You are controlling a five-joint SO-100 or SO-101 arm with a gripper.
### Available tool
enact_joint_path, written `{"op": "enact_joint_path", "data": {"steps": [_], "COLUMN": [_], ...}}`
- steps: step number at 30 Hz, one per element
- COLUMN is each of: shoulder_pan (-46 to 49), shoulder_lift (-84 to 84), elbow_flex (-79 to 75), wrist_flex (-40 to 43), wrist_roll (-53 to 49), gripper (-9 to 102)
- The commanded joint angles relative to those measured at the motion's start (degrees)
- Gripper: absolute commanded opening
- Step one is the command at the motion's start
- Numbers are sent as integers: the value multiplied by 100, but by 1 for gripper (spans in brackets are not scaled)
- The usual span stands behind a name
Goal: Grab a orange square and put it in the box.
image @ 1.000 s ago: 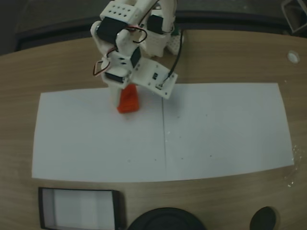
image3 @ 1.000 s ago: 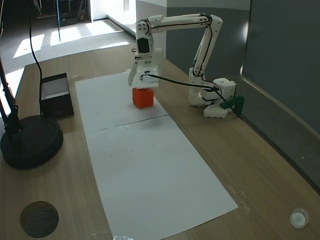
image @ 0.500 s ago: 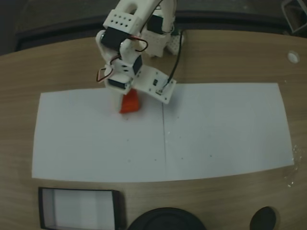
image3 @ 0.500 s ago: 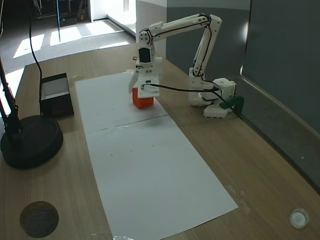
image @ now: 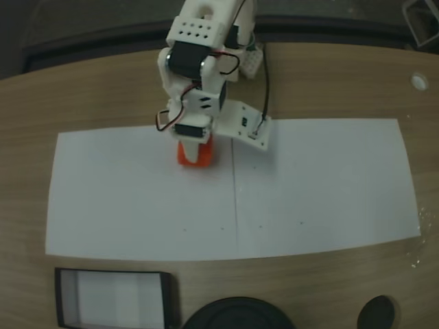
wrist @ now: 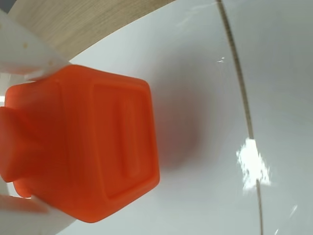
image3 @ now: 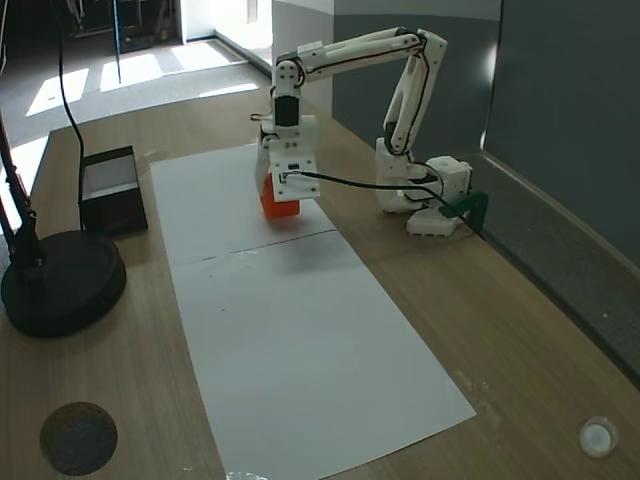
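White paper sheets (image: 309,185) cover the middle of the wooden table (image: 103,89), meeting at a seam. A round black base (image3: 62,283) sits near the table's edge, with a dark disc (image3: 77,437) farther along.

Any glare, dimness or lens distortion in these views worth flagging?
Wrist view: bright glare patch on the white paper; orange square sharp and very close. One fixed view is dim with fisheye curve along the table edge. Another fixed view: sunlight on the floor behind, box clearly lit.
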Motion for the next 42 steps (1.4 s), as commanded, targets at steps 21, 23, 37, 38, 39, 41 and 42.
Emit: {"op": "enact_joint_path", "data": {"steps": [21, 23, 37, 38, 39, 41, 42], "shoulder_pan": [114, 220, 149, 158, 158, 158, 167], "shoulder_lift": [-2461, -2936, -5845, -5994, -6152, -6390, -6469], "elbow_flex": [-6346, -6601, -9448, -9589, -9738, -9984, -10081], "wrist_flex": [-1433, -1547, -1556, -1564, -1564, -1538, -1529], "wrist_roll": [62, 62, 62, 62, 62, 97, 255], "gripper": [14, 14, 14, 14, 14, 14, 15]}}
